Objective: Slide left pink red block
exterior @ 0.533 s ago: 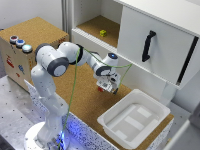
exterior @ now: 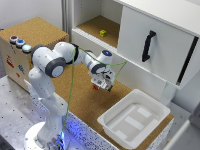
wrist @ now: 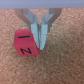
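Block, red-pink, marked "Z" on one face, resting on cork board mid-surface, well clear of its edges, near tub. Touching one finger from outside, not between the pair. Gripper low over cork, fingers narrow, nearly together, gripping nothing.

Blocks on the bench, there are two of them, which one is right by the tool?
The red block, on the cork beside the tool. The yellow-green block sits far off in the open cabinet compartment.
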You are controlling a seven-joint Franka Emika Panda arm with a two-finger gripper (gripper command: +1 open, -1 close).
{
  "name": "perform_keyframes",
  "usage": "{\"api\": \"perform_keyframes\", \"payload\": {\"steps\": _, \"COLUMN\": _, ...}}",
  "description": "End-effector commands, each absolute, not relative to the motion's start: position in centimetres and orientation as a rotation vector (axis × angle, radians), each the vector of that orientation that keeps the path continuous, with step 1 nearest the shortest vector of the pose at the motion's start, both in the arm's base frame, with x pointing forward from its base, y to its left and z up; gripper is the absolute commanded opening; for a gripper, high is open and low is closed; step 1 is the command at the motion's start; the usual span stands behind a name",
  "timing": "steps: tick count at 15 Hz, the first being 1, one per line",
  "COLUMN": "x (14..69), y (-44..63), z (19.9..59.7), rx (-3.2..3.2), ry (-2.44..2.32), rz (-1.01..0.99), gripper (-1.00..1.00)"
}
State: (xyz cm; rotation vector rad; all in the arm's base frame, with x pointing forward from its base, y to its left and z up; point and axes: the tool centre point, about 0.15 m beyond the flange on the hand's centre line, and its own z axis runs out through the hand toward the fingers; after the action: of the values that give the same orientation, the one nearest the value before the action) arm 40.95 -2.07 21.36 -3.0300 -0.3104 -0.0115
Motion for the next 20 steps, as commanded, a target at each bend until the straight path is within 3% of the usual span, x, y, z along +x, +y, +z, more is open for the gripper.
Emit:
{"api": "perform_keyframes", "payload": {"steps": 1, "x": 39.7, "y": 1.3, "z": 21.5, "rx": -3.031, "ry": -0.288, "rz": -0.062, "gripper": -1.0}}
{"api": "perform_keyframes", "payload": {"steps": 12, "x": 39.0, "y": 7.4, "z": 20.8, "rx": -2.933, "ry": -0.488, "rz": 0.007, "gripper": -1.0}}
{"api": "perform_keyframes", "payload": {"steps": 20, "x": 37.2, "y": 13.1, "z": 22.6, "rx": -2.823, "ry": -0.781, "rz": 0.036, "gripper": -1.0}}
